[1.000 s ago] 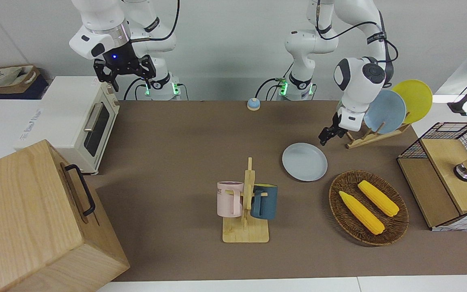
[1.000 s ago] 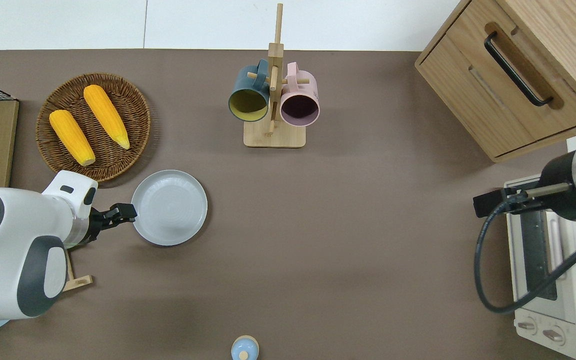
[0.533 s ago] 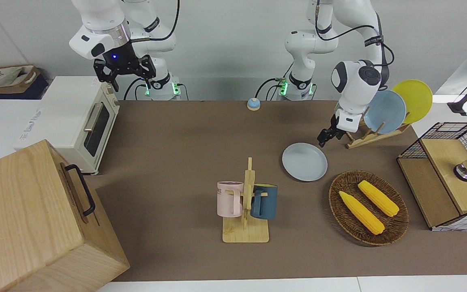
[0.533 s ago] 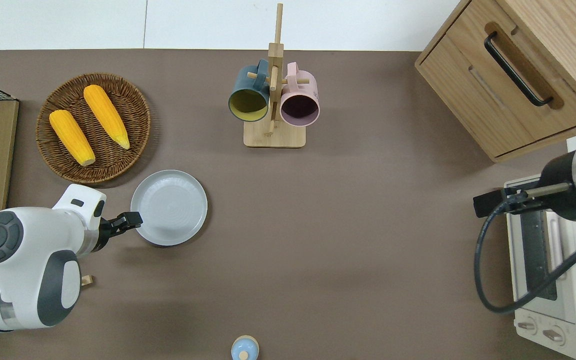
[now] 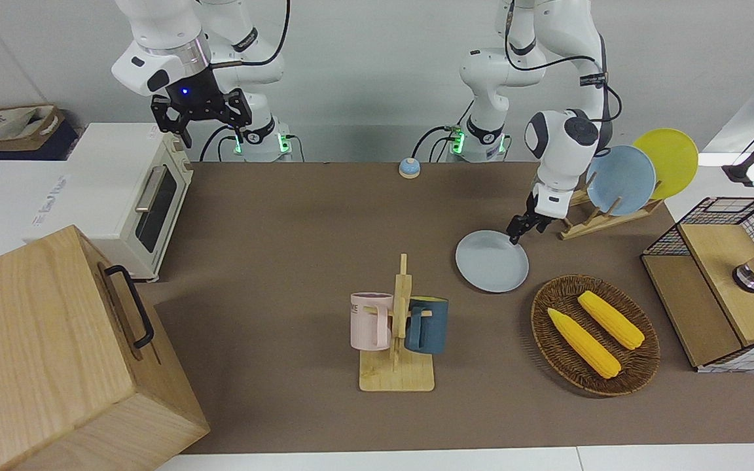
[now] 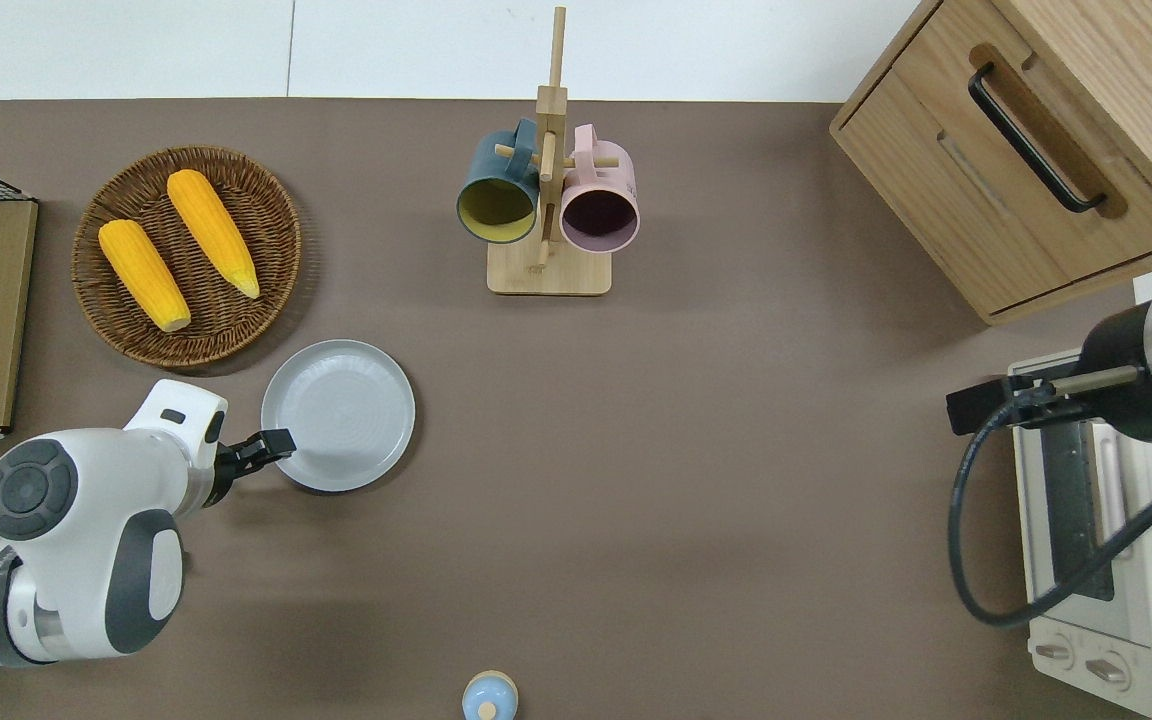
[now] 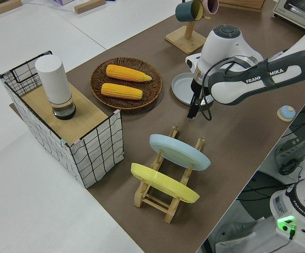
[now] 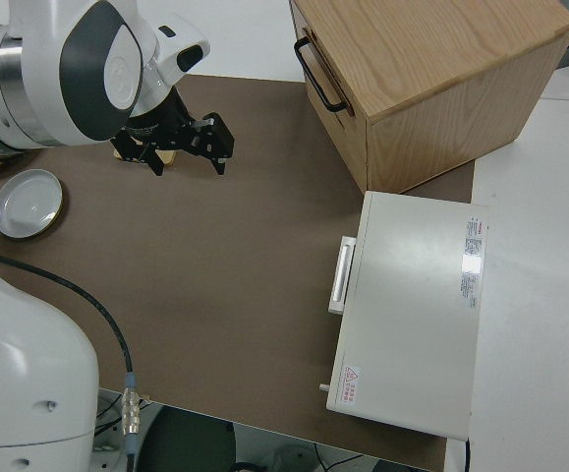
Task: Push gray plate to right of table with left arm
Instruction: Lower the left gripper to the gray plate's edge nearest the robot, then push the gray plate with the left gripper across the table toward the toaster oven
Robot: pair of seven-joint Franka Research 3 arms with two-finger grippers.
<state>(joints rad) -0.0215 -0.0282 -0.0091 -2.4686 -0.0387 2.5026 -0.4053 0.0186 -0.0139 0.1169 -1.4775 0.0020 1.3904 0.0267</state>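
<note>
My left gripper (image 6: 279,443), fingers wide open (right arm parked), touches the gray plate (image 6: 341,414); off-centre contact could spin it into the mug rack (image 6: 548,268).

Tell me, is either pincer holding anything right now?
Nothing is held. The left pincer is at the gray plate's rim, not gripping it; the right arm is parked.

A pale gray-blue plate (image 6: 339,415) lies on the matte brown table (image 6: 696,480), two yellow corn cobs (image 6: 179,247) fill a dark brown woven basket (image 6: 276,215), and teal (image 6: 494,193) and pink mugs (image 6: 600,205) hang together.
</note>
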